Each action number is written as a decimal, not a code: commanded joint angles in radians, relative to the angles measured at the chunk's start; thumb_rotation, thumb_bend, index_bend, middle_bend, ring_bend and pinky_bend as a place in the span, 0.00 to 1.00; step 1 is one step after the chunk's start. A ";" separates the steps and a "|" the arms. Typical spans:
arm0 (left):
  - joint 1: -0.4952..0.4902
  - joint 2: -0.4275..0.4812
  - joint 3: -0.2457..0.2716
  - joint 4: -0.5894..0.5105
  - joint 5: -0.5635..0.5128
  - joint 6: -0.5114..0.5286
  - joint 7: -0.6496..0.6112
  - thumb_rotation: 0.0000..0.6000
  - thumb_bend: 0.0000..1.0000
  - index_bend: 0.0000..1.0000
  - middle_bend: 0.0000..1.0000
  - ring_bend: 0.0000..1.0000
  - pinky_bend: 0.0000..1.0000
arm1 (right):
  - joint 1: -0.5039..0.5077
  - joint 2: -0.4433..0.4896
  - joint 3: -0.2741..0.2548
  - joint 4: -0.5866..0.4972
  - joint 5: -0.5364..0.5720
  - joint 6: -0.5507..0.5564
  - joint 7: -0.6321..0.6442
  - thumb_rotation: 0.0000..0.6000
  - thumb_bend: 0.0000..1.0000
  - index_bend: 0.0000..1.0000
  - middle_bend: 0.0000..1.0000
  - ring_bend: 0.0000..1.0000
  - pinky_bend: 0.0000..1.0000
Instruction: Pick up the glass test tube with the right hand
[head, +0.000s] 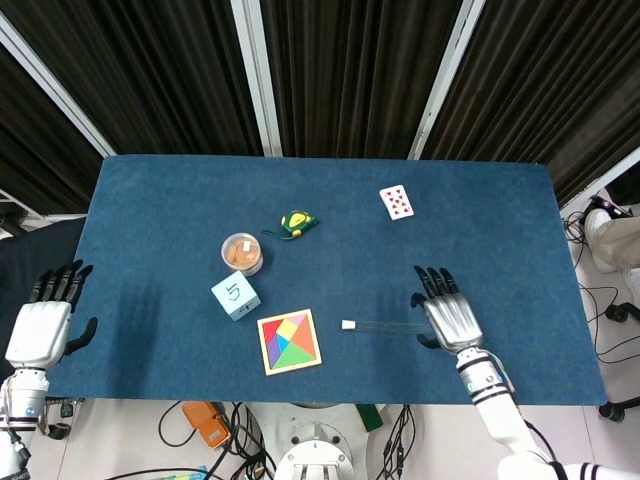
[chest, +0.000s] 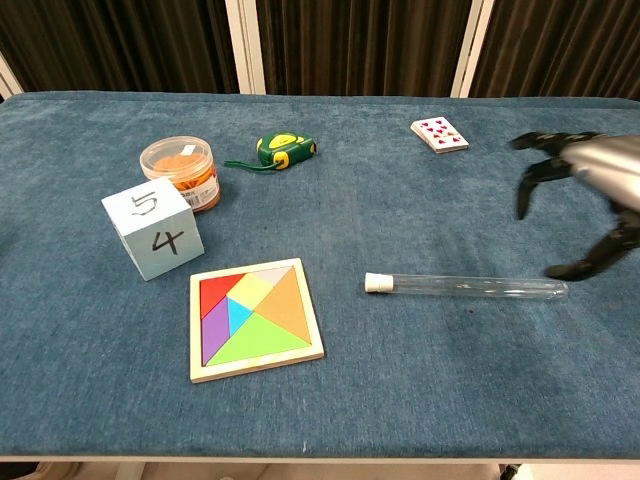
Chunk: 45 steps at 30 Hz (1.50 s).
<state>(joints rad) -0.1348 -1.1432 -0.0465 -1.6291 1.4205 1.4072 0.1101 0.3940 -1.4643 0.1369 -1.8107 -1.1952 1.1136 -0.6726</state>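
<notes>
A clear glass test tube (chest: 466, 288) with a white stopper lies flat on the blue table, right of the tangram puzzle; in the head view the test tube (head: 380, 325) shows partly under my hand. My right hand (head: 448, 310) hovers palm down above the tube's closed right end, fingers spread and holding nothing. In the chest view the right hand (chest: 590, 195) hangs above that end, clear of the glass. My left hand (head: 42, 325) stays off the table's left front corner, fingers spread and empty.
A tangram puzzle (chest: 257, 318), a light blue numbered cube (chest: 153, 230), an orange-filled round tub (chest: 180, 172), a green and yellow tape measure (chest: 279, 151) and a playing card (chest: 438, 134) lie on the blue table (chest: 400, 200).
</notes>
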 joint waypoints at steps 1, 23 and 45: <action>-0.001 0.000 -0.001 -0.002 -0.002 -0.002 -0.001 1.00 0.43 0.00 0.00 0.00 0.02 | 0.042 -0.066 0.001 0.047 0.034 -0.022 -0.031 1.00 0.27 0.51 0.00 0.00 0.00; -0.001 0.006 0.001 -0.012 -0.011 -0.013 0.004 1.00 0.42 0.00 0.00 0.00 0.02 | 0.123 -0.179 -0.019 0.211 0.083 -0.059 0.042 1.00 0.41 0.59 0.00 0.00 0.00; -0.003 0.008 0.003 -0.014 -0.013 -0.020 0.007 1.00 0.42 0.00 0.00 0.00 0.02 | 0.164 -0.211 -0.024 0.259 0.132 -0.063 0.050 1.00 0.42 0.59 0.00 0.00 0.00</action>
<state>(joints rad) -0.1378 -1.1350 -0.0432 -1.6432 1.4073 1.3869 0.1166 0.5575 -1.6749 0.1132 -1.5518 -1.0634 1.0498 -0.6226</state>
